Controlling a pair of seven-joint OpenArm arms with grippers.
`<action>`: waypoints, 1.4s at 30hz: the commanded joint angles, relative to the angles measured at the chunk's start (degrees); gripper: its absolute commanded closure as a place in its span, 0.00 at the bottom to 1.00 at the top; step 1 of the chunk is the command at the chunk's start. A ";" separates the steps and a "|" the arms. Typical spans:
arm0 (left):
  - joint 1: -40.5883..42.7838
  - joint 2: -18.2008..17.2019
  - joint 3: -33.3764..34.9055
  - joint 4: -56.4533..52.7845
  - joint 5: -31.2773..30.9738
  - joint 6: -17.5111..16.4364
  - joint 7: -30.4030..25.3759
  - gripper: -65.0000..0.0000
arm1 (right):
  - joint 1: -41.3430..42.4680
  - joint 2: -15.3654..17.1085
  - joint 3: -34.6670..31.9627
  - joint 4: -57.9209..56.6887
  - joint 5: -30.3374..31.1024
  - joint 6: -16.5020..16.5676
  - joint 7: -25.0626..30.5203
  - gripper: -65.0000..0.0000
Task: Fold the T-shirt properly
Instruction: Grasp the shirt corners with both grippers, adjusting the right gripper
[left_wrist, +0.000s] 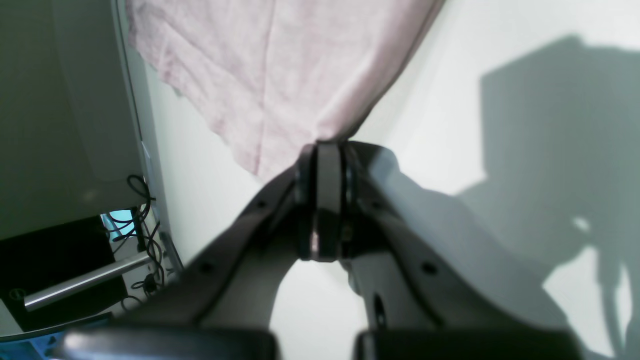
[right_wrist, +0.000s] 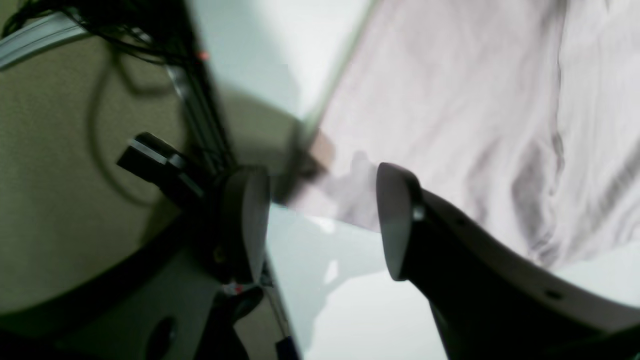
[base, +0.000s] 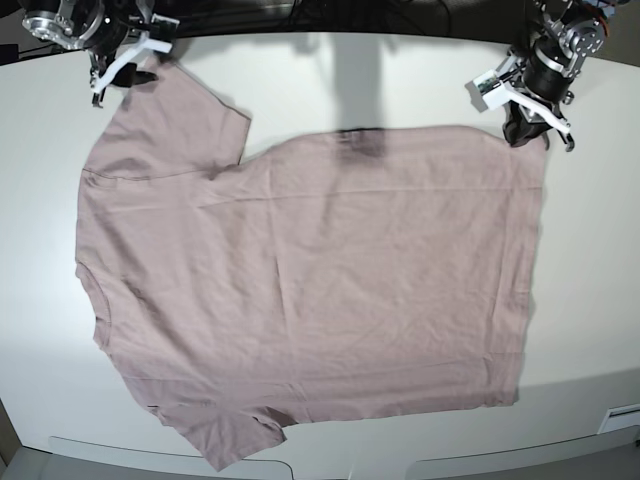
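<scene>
The mauve-pink T-shirt (base: 320, 280) lies spread flat on the white table (base: 400, 80), neck toward the left and hem toward the right in the base view. At the far right hem corner, my left gripper (base: 525, 130) is shut on the cloth. In the left wrist view the T-shirt (left_wrist: 280, 75) narrows into the closed jaws of that gripper (left_wrist: 328, 147). My right gripper (base: 125, 70) is at the far left sleeve, open. In the right wrist view, the right gripper (right_wrist: 320, 210) has its fingers above the sleeve corner of the T-shirt (right_wrist: 450, 100).
Both arms stand near the table's far edge. Beyond that edge hang black cables (left_wrist: 142, 220) and a metal bar (left_wrist: 85, 282). A dark shadow (base: 360, 100) falls on the far middle of the table.
</scene>
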 joint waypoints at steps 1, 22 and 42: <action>-0.68 0.11 -0.11 -1.01 1.90 1.75 1.51 1.00 | 0.33 0.76 -0.33 0.15 -0.04 -0.52 0.39 0.47; -0.68 0.11 -0.11 -1.01 1.90 1.75 1.51 1.00 | 6.32 0.96 -9.90 -6.54 -9.01 -1.55 -15.96 0.47; -0.68 0.11 -0.11 -1.01 1.88 1.75 1.51 1.00 | 6.32 0.94 -10.67 -6.54 -18.53 4.48 4.61 0.47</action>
